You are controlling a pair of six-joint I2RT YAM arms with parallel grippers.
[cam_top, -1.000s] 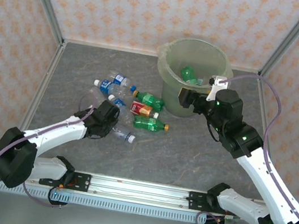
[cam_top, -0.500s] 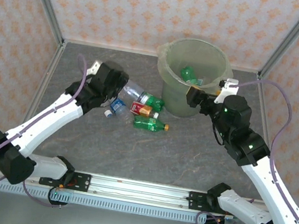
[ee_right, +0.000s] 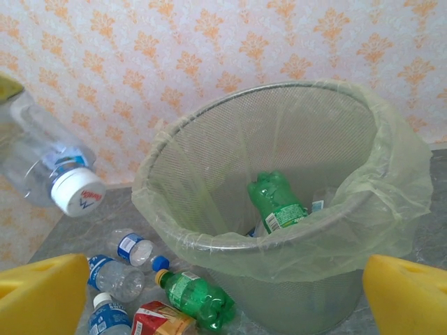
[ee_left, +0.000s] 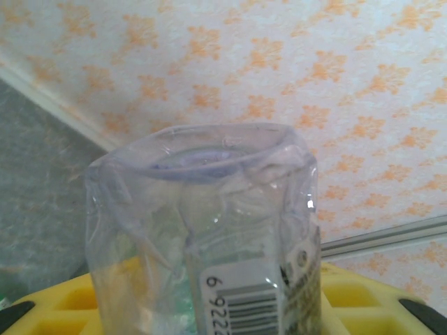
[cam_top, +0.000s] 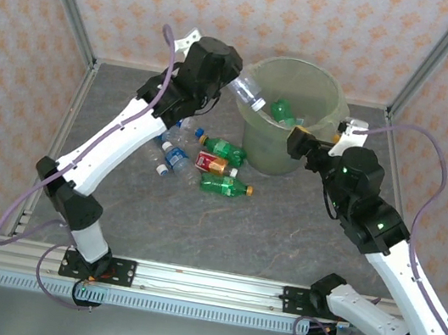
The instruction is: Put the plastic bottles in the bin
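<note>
The left tool (cam_top: 225, 71) is clamped on a crushed clear bottle (cam_top: 246, 92), gripping its base end. The white cap tilts downward and hangs over the left rim of the bin (cam_top: 334, 84). Held this way, high and cap-first but still left of the opening, the bottle would likely drop outside if let go now. In the left wrist view the bottle's crumpled body (ee_left: 209, 237) sits between the yellow fingers (ee_left: 49, 307).

The bin stands near the far edge of the counter (cam_top: 266, 226), right of the middle, with a liner bag (ee_right: 398, 188) folded over its rim. A green bottle (ee_right: 276, 199) already lies inside.

The right tool (cam_top: 300, 139) hangs beside the bin's near-right wall with its fingers spread wide and nothing between them. It faces the bin, apparently parked clear of the other arm's path.

At least six loose bottles remain on the counter just left of the bin, towards the far edge. At least three are clear with blue labels (cam_top: 179, 136), two are green (cam_top: 225, 149) and one is red-labelled (cam_top: 212, 163). They lie close together within both arms' reach, so the task looks partly done.
</note>
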